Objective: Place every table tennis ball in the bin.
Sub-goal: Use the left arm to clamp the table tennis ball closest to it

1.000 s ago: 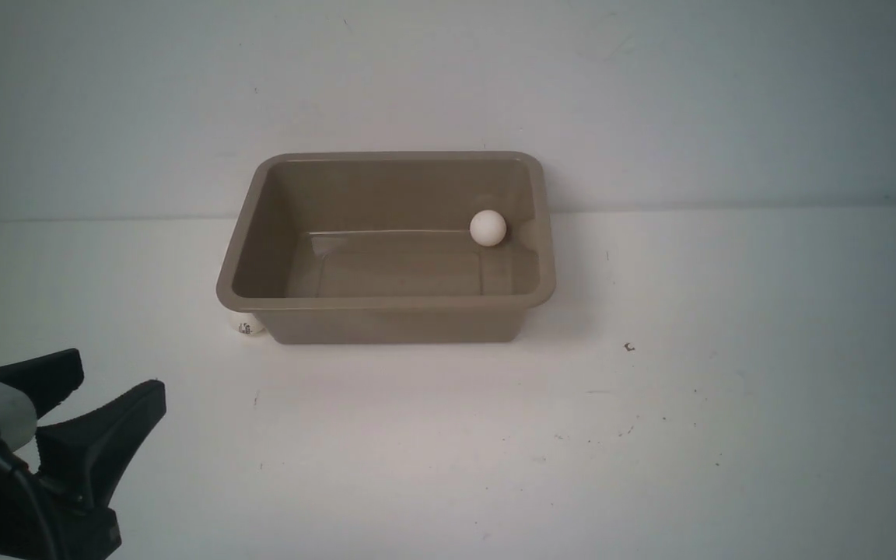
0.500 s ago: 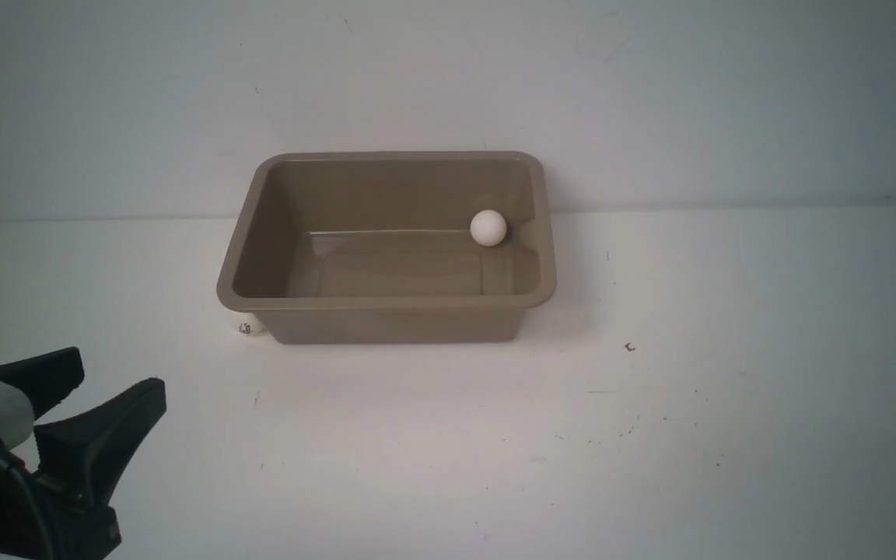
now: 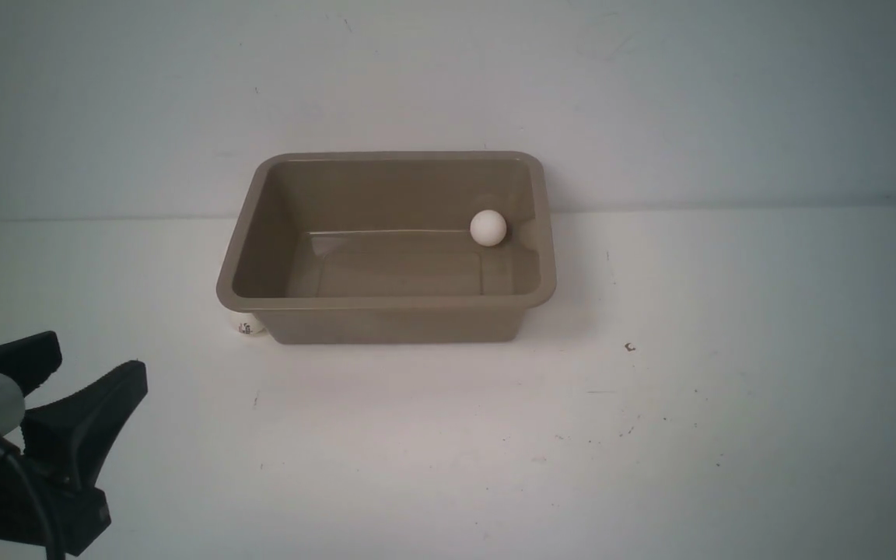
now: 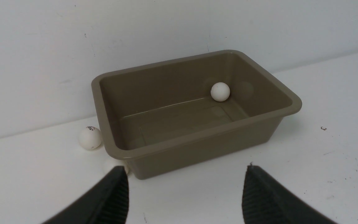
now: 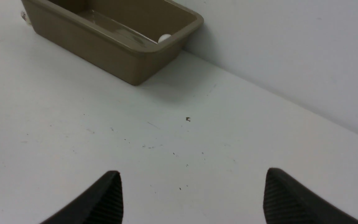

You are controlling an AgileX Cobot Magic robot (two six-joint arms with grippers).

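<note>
Our left fingers (image 3: 98,408) and right fingers (image 5: 104,199) stand open and empty; a ball (image 4: 90,137) lies beside the bin (image 3: 386,305), well ahead of the left pair.

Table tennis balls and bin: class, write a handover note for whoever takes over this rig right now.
Left gripper: open, empty, facing the bin.
Right gripper: open, empty, over the table.
Done: one ball lies in the bin's far corner.
Left to do: logo ball on the table beside the bin; another white ball, half hidden, by its near corner.
</note>
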